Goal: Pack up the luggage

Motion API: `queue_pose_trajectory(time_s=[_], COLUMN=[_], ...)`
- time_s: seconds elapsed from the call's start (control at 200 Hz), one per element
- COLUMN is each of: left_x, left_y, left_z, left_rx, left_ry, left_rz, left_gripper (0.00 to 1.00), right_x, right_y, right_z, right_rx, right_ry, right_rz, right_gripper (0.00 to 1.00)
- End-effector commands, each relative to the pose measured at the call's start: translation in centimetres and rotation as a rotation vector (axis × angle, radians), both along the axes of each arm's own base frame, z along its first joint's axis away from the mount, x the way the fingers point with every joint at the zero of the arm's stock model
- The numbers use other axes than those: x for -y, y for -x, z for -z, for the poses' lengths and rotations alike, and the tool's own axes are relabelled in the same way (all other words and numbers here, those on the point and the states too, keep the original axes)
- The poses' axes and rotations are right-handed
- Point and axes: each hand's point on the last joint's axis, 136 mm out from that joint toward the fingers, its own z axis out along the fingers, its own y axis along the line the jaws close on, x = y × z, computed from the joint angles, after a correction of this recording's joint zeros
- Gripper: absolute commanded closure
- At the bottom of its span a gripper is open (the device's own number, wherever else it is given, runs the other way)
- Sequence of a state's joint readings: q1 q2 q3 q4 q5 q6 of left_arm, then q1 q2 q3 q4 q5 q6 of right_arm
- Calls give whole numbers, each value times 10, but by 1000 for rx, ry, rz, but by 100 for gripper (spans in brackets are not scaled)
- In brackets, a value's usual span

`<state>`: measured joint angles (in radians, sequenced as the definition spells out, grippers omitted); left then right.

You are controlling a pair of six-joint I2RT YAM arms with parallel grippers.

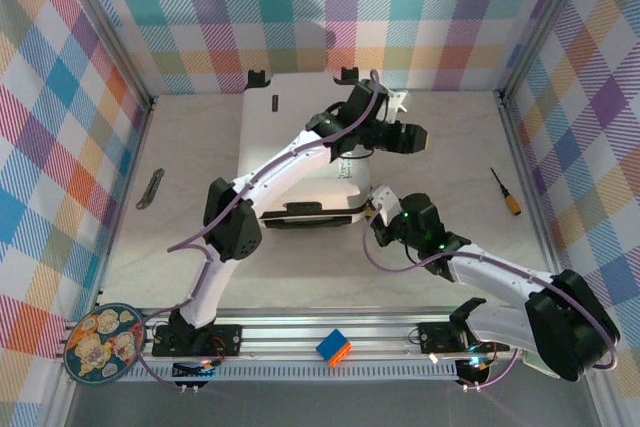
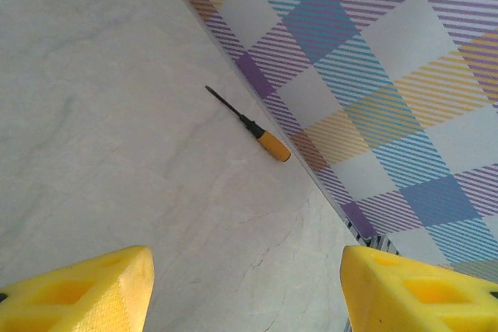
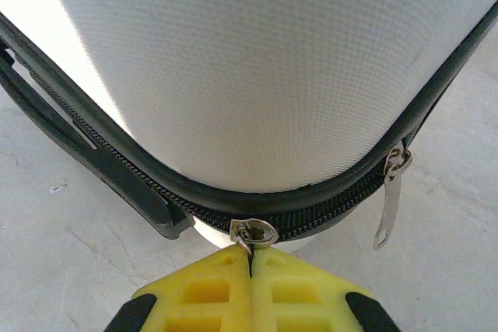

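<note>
On table (image 1: 200, 157): one luggage (image 1: 285, 137), one screwdriver (image 1: 504, 192)

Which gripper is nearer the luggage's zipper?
Right. The right gripper is shut on a zipper pull at the luggage's near right corner. The left gripper hangs open beyond its far right edge, over the table, facing the screwdriver.

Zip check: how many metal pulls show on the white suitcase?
2. One silver metal zipper pull is pinched in the right gripper at the white hard-shell suitcase's corner; the other dangles free further right. Others may be hidden.
</note>
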<state>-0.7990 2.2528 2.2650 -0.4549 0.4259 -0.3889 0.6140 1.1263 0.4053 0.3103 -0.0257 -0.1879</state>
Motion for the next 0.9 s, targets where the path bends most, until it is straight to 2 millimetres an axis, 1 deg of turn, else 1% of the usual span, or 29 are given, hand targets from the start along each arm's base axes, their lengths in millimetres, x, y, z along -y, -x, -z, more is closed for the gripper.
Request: queue_pose_trajectory(time_s=[0.0, 0.115, 0.245, 0.375, 0.47, 0.58, 0.695, 0.8, 0.895], left_x=[4, 1, -6, -16, -24, -32, -37, -45, -50], left_y=[4, 1, 1, 5, 8, 10, 11, 11, 11], left_z=[15, 33, 48, 66, 75, 80, 85, 85, 84], left_rx=[-56, -83, -101, -119, -123, -128, -164, -160, -155], left_ry=[-36, -76, -110, -158, -181, -194, -173, -181, -182], left_rz=[-7, -36, -66, -83, -93, -96, -89, -99, -105], left_gripper=[35, 36, 37, 37, 38, 38, 38, 39, 39], right_x=[-20, -19, -16, -8, -1, 9, 12, 20, 25], right_y=[-4, -3, -3, -7, -11, -20, -28, -39, -46], right_z=[-74, -76, -78, -78, -76, -73, -69, -66, -68], right_rx=[203, 212, 225, 234, 235, 227, 216, 219, 236], right_ry=[-169, -176, -169, -152, -139, -113, -90, -64, -53], right_rz=[-62, -65, -51, -7, 40, 117, 160, 229, 271], right_gripper=[100, 100, 100, 100, 100, 100, 100, 100, 100])
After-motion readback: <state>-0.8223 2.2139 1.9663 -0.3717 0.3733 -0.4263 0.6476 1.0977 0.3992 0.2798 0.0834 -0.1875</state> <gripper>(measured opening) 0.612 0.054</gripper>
